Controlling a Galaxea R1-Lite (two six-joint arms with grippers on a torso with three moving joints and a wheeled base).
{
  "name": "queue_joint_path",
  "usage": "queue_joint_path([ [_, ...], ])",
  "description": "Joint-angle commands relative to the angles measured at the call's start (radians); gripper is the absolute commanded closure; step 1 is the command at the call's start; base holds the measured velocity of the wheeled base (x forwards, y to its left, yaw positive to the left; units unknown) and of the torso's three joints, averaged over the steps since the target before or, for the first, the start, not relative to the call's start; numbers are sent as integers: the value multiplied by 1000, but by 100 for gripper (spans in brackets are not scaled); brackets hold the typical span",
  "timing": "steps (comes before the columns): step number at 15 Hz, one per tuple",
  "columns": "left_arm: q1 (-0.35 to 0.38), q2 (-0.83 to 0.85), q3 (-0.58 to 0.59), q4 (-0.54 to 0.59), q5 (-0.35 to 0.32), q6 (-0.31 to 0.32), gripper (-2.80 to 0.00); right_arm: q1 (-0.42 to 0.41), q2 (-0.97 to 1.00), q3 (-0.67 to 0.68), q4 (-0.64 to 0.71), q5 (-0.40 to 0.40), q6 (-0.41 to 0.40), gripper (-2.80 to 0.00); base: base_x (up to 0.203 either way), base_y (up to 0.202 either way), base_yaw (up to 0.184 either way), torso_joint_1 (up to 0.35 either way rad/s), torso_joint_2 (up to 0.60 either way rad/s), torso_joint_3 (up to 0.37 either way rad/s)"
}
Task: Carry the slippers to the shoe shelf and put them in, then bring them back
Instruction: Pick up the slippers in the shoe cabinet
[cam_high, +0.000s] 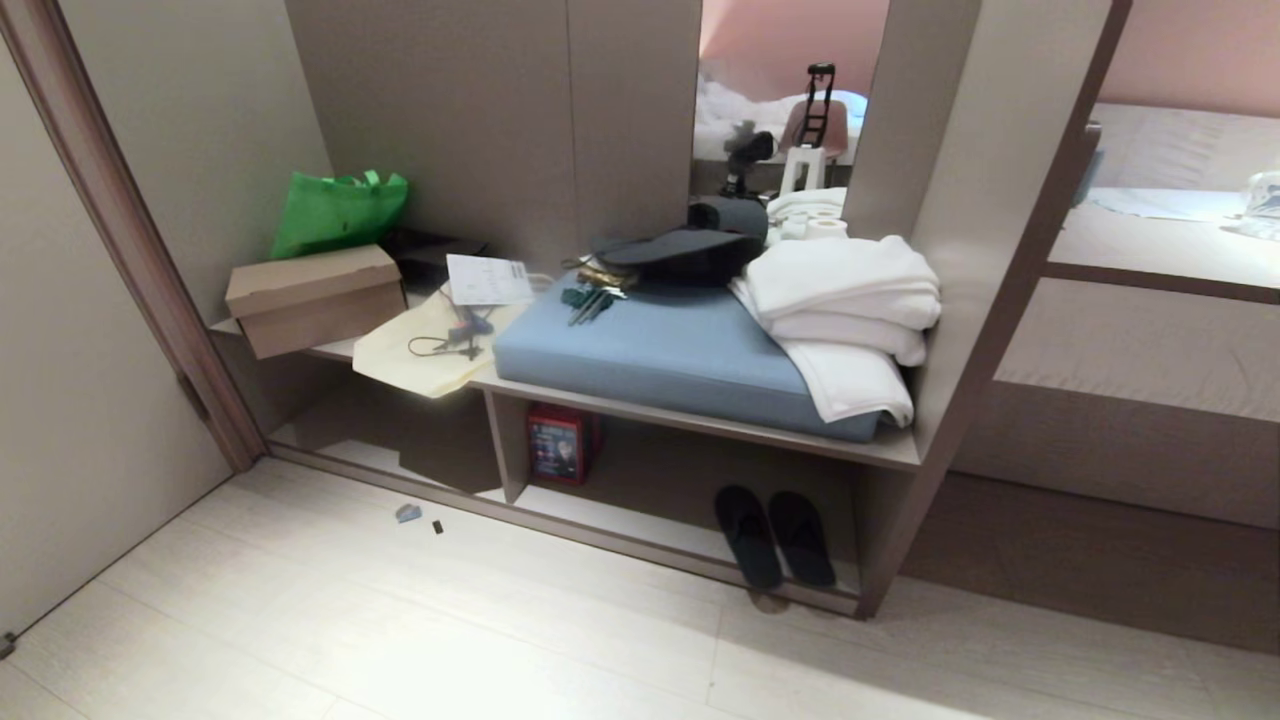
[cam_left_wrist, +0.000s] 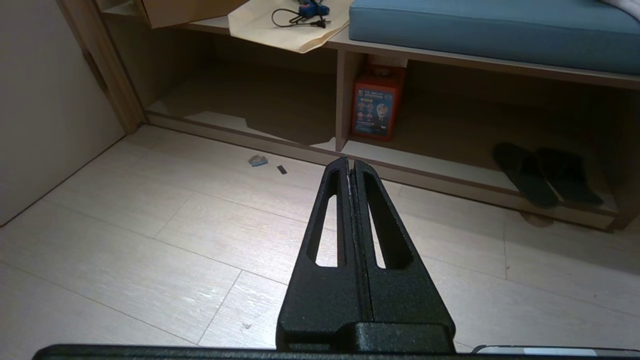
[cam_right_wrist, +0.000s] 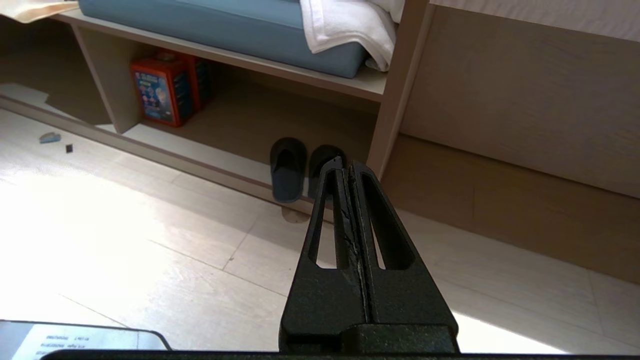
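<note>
head view: dark slate-grey cloth slippers (cam_high: 775, 535) lie side by side in the low grey-beige laminate shoe shelf (cam_high: 690, 540), right compartment, heels outward. left wrist view: left gripper (cam_left_wrist: 350, 165) closed, empty, slippers well apart. right wrist view: right gripper (cam_right_wrist: 344, 165) closed, empty, nearer them.

Pale plank floor (cam_high: 400, 620), grey-beige walls (cam_high: 200, 120), blue bench cushion (cam_high: 660, 350).

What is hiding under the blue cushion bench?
In the shoe shelf below the blue cushion lie the slippers, side by side, and a red box by the divider. The cubby's back corners are too shadowed to see.
</note>
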Motion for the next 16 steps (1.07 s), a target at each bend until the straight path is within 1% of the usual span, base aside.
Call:
queue_joint_path([
  [1, 0, 2, 0, -1, 0, -1, 0, 0, 1, 0, 0, 1, -2, 0, 0, 0, 0, -7, 7, 32],
  [16, 0, 2, 0, 0, 0, -1, 0, 0, 1, 0, 1, 1, -2, 0, 0, 1, -4, 0, 0, 0],
])
